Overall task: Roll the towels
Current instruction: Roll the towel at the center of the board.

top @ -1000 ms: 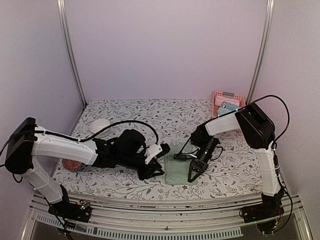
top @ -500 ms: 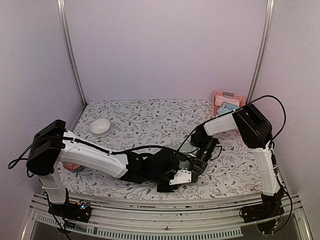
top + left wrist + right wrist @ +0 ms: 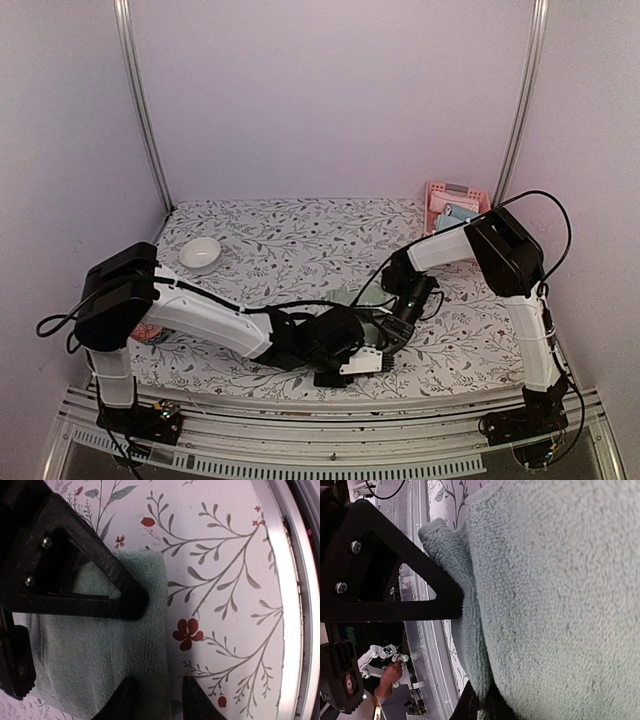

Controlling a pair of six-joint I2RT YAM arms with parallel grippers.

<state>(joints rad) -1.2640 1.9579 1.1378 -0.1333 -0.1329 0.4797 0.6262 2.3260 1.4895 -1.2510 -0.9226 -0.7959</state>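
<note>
Near table edge [image 3: 280, 605], green towel [image 3: 100, 650], perhaps lengthwise front-to-back.

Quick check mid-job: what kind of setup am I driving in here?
Likely a lab test booth, not a home: plain walls, metal posts, and a flower-print table with a metal rail along its near edge.

This is a robotics lab test cell. In the overhead view, a left arm [image 3: 200, 315] and a right arm [image 3: 520, 260], both white and black, stand on an aluminium rail [image 3: 330, 425] along the bottom edge. Plain pale wall panels [image 3: 330, 100] and metal posts [image 3: 140, 110] box in the floral-covered table [image 3: 300, 230] at centre.
</note>
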